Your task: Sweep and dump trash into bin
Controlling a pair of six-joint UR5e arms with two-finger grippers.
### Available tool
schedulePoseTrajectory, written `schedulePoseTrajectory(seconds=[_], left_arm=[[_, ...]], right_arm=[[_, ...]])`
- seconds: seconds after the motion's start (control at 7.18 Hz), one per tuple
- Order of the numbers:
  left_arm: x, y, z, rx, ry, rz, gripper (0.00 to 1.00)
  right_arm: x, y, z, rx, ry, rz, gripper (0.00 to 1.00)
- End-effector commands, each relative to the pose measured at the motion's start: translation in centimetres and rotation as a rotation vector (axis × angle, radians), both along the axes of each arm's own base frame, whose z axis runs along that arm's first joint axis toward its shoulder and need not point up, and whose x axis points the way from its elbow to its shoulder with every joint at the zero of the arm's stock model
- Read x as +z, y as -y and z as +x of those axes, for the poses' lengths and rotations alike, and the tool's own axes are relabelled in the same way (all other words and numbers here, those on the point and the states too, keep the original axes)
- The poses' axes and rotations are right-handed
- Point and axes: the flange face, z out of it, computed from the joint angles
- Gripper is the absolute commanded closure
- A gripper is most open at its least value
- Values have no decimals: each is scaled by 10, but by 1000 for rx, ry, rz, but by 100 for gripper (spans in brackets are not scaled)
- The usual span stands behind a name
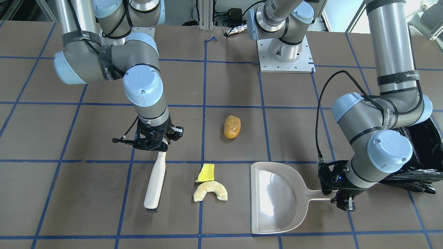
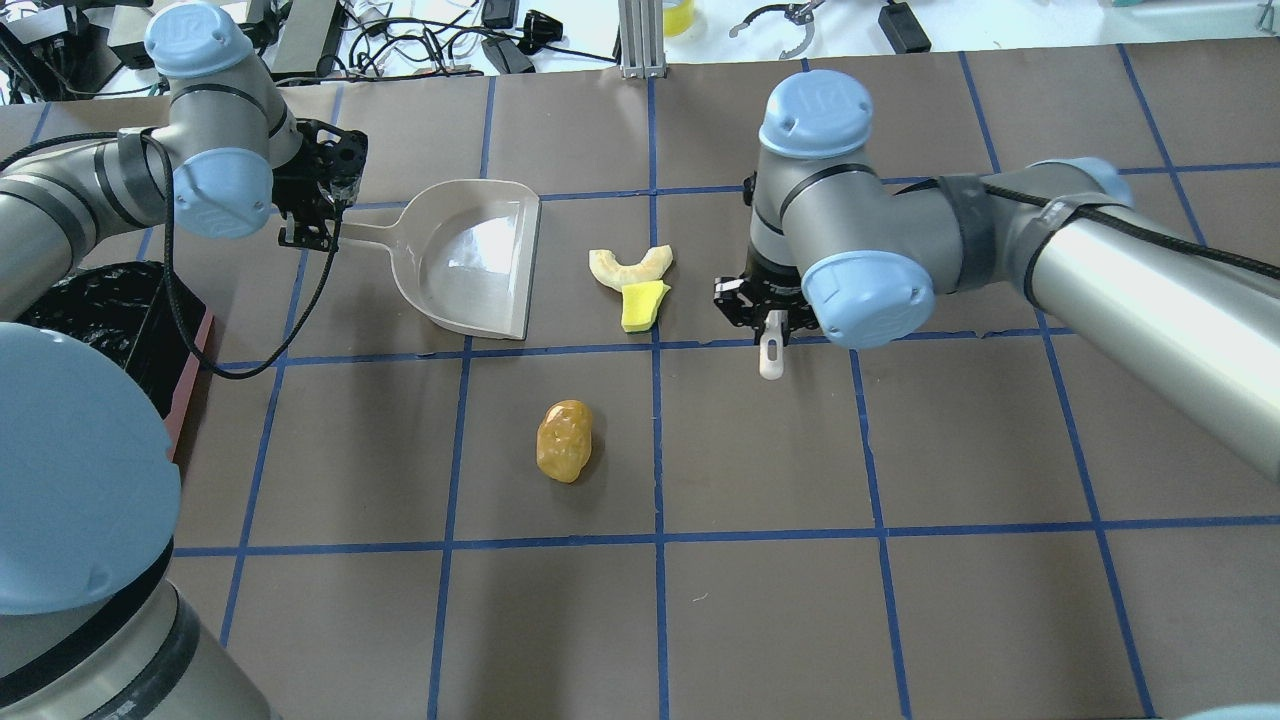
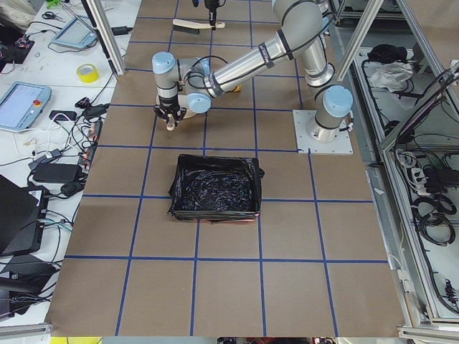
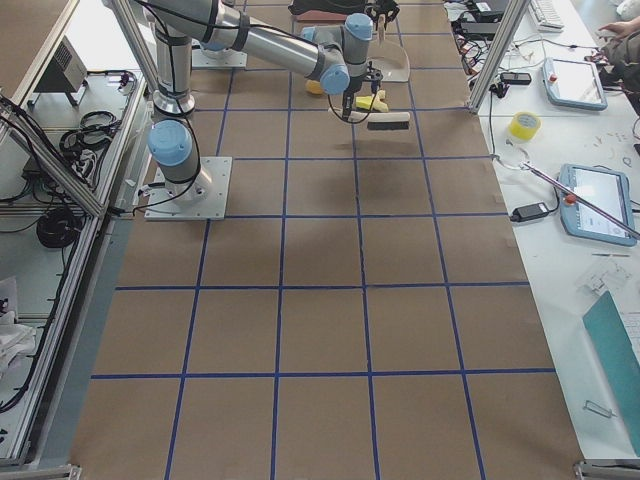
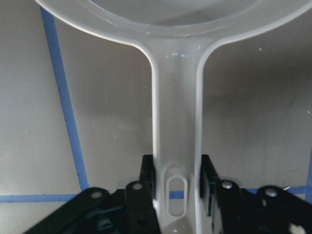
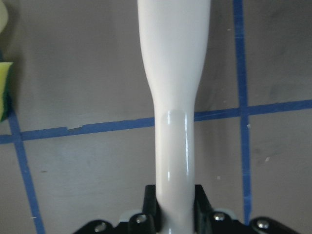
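The translucent dustpan (image 1: 277,197) is held with its handle up off the table; it also shows in the overhead view (image 2: 470,255). My left gripper (image 1: 334,193) (image 2: 315,225) (image 5: 176,175) is shut on its handle (image 5: 175,122). My right gripper (image 1: 157,141) (image 2: 770,310) (image 6: 174,200) is shut on the white handle of a brush (image 1: 155,183) (image 6: 174,97), bristles on the table. The yellow-green wedge (image 1: 206,173) (image 2: 643,305) touches the cream crescent (image 1: 210,191) (image 2: 630,268), between brush and dustpan. The orange-brown lump (image 1: 232,127) (image 2: 565,440) lies apart, nearer the robot. The black-lined bin (image 1: 425,152) (image 2: 110,310) (image 3: 215,188) stands beside the left arm.
The left arm's base plate (image 1: 286,58) is bolted to the table at the robot's side. Cables and devices (image 2: 480,40) lie past the table's far edge. Blue tape lines (image 2: 655,440) grid the brown tabletop.
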Motion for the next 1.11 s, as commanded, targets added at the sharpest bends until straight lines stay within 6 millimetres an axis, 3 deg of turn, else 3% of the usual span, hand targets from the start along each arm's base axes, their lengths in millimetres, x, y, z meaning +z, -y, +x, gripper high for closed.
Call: schedulePoseTrajectory(seconds=[0.0, 0.14, 0.28, 0.56, 0.7, 0.97], left_arm=[[0, 0, 0, -1, 0, 0, 96], [-1, 0, 0, -1, 0, 2, 96], [-1, 0, 0, -1, 0, 2, 96], [-1, 0, 0, -3, 0, 2, 95], [-1, 0, 0, -1, 0, 0, 95], [-1, 0, 0, -3, 0, 2, 96]], right_arm=[[-6, -9, 43, -30, 55, 11, 93], [-18, -4, 49, -36, 75, 39, 93], [-19, 2, 64, -60, 109, 48, 93], [-31, 3, 108, -80, 104, 55, 93], [-23, 12, 127, -92, 110, 37, 92], [-33, 18, 160, -119, 120, 33, 92]])
